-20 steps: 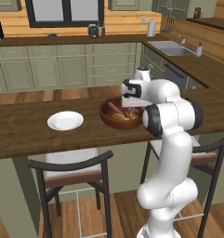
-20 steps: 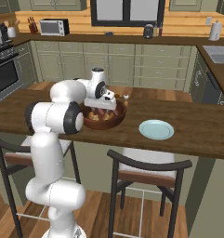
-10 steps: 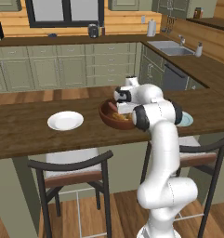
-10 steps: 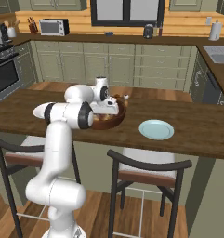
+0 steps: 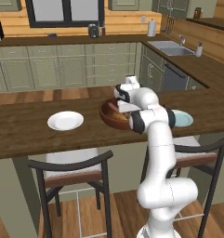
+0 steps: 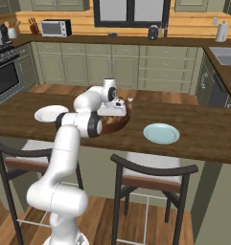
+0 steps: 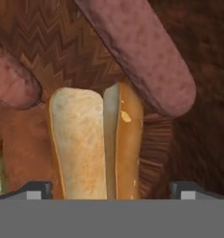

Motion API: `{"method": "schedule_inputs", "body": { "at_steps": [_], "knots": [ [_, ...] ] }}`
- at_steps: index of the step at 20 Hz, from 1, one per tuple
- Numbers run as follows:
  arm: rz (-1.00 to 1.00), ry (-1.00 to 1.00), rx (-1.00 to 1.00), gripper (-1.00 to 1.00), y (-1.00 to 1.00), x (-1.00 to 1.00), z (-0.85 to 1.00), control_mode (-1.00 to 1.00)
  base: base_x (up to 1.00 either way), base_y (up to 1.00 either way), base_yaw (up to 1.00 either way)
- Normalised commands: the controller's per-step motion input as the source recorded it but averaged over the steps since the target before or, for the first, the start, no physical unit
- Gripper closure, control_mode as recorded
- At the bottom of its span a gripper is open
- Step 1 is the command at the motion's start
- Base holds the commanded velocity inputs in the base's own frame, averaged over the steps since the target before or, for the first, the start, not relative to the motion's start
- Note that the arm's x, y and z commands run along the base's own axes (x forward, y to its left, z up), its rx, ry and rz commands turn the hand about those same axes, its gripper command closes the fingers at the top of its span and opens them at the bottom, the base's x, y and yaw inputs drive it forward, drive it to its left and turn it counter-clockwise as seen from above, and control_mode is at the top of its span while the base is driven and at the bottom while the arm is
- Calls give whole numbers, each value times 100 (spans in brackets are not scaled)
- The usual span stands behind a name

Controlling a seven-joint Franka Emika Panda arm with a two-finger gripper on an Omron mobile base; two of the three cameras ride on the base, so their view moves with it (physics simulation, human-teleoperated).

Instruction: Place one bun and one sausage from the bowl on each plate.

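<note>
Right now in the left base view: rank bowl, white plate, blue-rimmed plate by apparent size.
1. Bowl, though the arm covers part of it.
2. White plate.
3. Blue-rimmed plate, unsure: the arm hides much of it, so it may match the white one.

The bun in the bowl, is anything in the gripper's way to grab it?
Nothing visible is. The open gripper hangs right over the bun, a fingertip on either side. One sausage lies beyond the bun, another sausage off to one side, neither between gripper and bun.
</note>
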Motion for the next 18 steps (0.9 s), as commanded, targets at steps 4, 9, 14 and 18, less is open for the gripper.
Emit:
{"method": "schedule_inputs", "body": {
  "at_steps": [4,9,14,18],
  "knots": [
    [0,12,-1,-100,1,13,-34,-100,0,0,0],
    [0,5,-8,100,0,-1,-70,-100,0,0,0],
    [0,-13,2,100,-26,-43,14,-100,0,0,0],
    [0,-60,19,100,-72,-100,97,-100,0,0,0]
  ]
}}
